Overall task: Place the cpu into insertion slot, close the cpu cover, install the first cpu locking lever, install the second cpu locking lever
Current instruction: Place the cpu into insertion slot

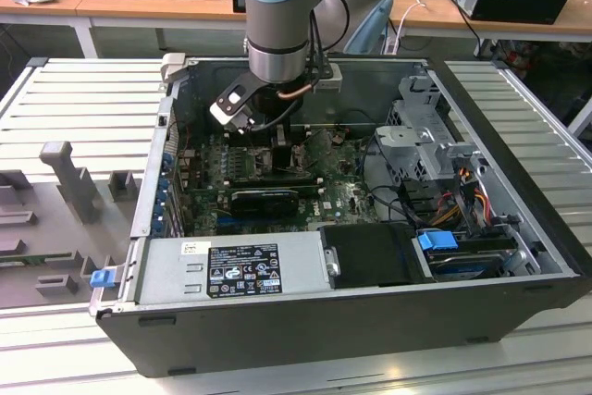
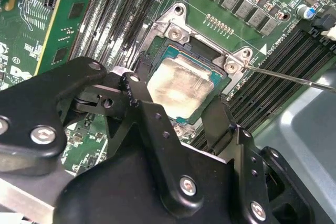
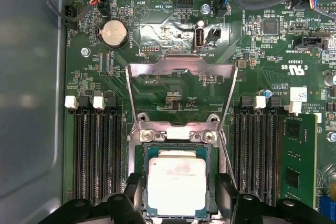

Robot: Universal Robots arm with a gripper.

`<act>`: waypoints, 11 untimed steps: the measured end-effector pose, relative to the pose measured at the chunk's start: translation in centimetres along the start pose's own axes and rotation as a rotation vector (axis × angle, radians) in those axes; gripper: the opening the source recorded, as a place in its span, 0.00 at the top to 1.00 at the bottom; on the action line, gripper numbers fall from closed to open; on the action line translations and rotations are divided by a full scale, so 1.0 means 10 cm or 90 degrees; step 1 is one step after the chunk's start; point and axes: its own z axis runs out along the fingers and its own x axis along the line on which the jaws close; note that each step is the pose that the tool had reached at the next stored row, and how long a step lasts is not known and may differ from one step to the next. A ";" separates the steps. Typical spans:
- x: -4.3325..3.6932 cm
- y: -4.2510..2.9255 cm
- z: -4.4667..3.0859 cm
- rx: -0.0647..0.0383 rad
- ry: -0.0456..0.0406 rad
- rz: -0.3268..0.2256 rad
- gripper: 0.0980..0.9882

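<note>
The robot arm [image 1: 277, 16] reaches down into an open computer case [image 1: 370, 330] that lies on a grey counter [image 1: 92, 99] with long ridges; the gripper [image 1: 277, 150] hangs low over the green board [image 1: 342, 196] in the middle of the case; in both wrist views the cpu [image 3: 176, 184] [image 2: 181, 85] lies flat in the insertion slot [image 3: 178, 145], with its pale silver face up; the black fingers [image 3: 134, 195] sit one on each side of the cpu, so the jaws are apart with the chip between them; it is hard to tell if the fingers touch its edges; the cpu cover [image 3: 181, 67] is open in the first wrist view, flipped up and back from the slot, and the green board shows through its big hole; a thin metal lever [image 2: 294, 77] sticks out past one corner of the slot in the second wrist view, away from the cover; long black memory slots [image 3: 97, 150] run along both sides of the slot; a round silver battery [image 3: 113, 32] sits on the board past the open cover.
</note>
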 end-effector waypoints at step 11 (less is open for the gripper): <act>0.005 0.009 -0.218 0.001 -0.0017 0.000 0.73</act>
